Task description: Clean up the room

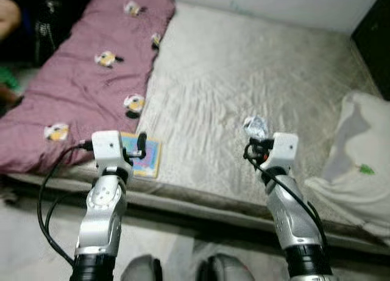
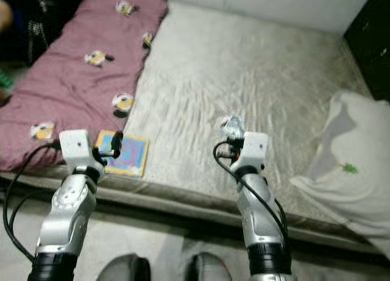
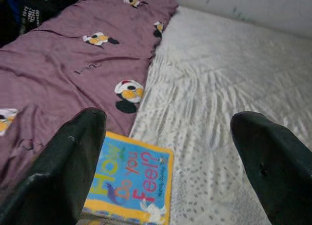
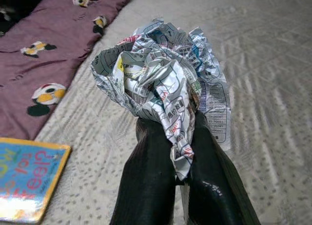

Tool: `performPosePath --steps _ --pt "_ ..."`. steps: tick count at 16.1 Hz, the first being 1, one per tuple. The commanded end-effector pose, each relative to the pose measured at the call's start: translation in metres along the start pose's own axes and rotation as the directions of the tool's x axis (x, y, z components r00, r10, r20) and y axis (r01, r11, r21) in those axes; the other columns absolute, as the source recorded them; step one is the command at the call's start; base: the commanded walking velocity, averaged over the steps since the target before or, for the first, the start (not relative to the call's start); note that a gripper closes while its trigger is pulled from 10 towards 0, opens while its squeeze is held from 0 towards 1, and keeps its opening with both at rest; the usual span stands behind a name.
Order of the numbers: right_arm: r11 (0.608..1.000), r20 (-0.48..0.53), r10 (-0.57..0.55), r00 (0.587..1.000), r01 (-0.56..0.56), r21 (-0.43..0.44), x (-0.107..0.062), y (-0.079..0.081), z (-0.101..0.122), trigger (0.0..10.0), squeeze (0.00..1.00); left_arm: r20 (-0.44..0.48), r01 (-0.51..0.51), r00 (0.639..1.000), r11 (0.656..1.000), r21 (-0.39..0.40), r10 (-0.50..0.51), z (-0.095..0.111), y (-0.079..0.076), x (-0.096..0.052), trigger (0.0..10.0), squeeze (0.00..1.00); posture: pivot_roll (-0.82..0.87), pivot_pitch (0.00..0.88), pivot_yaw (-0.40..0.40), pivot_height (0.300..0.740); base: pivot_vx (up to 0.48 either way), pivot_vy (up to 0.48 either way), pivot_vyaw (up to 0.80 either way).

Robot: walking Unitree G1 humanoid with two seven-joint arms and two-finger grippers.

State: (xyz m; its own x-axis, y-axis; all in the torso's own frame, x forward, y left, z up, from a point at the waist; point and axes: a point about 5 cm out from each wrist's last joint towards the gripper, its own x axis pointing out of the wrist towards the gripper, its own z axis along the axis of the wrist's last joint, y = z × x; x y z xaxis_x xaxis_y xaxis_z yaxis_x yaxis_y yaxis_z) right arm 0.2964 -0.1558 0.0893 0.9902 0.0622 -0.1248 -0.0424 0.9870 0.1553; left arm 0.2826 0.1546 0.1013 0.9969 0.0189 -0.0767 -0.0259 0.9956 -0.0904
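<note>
The right gripper (image 4: 180, 152) is clamped on a crumpled wad of printed paper (image 4: 161, 83), its two black fingers pressed together with the paper bunched up beyond their tips. In the head views the wad sits right of the centre of the frame, held just above the grey bed (image 1: 244, 67), so the trash is already in hand and what is left is to carry it off to wherever rubbish goes; no bin is in view.

The left gripper (image 3: 170, 161) has its fingers spread wide apart and holds nothing. It hangs at the lower left of the frame over the near edge of the bed, and the children's book (image 3: 131, 183) lies flat directly ahead of and below it, at the seam where the maroon blanket (image 1: 79, 86) with cartoon prints meets the bare mattress. The left arm is plainly the nearer one to the book, the right being well apart from it. The book's long axis appears to run roughly away from the robot. A white pillow (image 1: 359, 165) lies at the right edge
</note>
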Motion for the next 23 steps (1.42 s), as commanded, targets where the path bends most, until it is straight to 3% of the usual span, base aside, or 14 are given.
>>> performPosePath --steps 1,9,16,23 --pt "0.999 -0.014 -0.034 0.999 0.034 -0.002 -0.0016 -0.0092 -0.0028 10.0 0.00 -0.021 0.015 1.000 1.000 -0.007 -0.015 -0.0040 -0.0052 -0.0011 10.0 0.00 0.02 0.123 -0.054 0.740 0.000 0.289 0.00" --pt "0.999 -0.025 -0.043 0.999 0.043 -0.002 -0.0021 -0.0114 -0.0051 10.0 0.00 0.015 0.087 0.996 0.996 -0.015 -0.086 -0.0007 -0.0102 -0.0032 10.0 0.00 0.02 0.125 -0.059 0.740 0.000 0.000 -0.06" --pt "0.999 -0.017 -0.043 0.999 0.043 0.000 -0.0019 -0.0108 -0.0042 10.0 0.00 0.023 0.111 0.994 0.994 -0.021 -0.110 0.0007 -0.0116 -0.0033 10.0 0.00 0.01 0.129 -0.056 0.740 0.341 0.000 -0.50" --pt "0.999 -0.005 -0.054 0.999 0.054 0.001 -0.0021 -0.0113 -0.0029 10.0 0.00 0.018 0.109 0.994 0.994 -0.030 -0.109 -0.0006 -0.0122 -0.0036 10.0 0.00 0.02 0.124 -0.055 0.740 0.261 0.000 0.00"
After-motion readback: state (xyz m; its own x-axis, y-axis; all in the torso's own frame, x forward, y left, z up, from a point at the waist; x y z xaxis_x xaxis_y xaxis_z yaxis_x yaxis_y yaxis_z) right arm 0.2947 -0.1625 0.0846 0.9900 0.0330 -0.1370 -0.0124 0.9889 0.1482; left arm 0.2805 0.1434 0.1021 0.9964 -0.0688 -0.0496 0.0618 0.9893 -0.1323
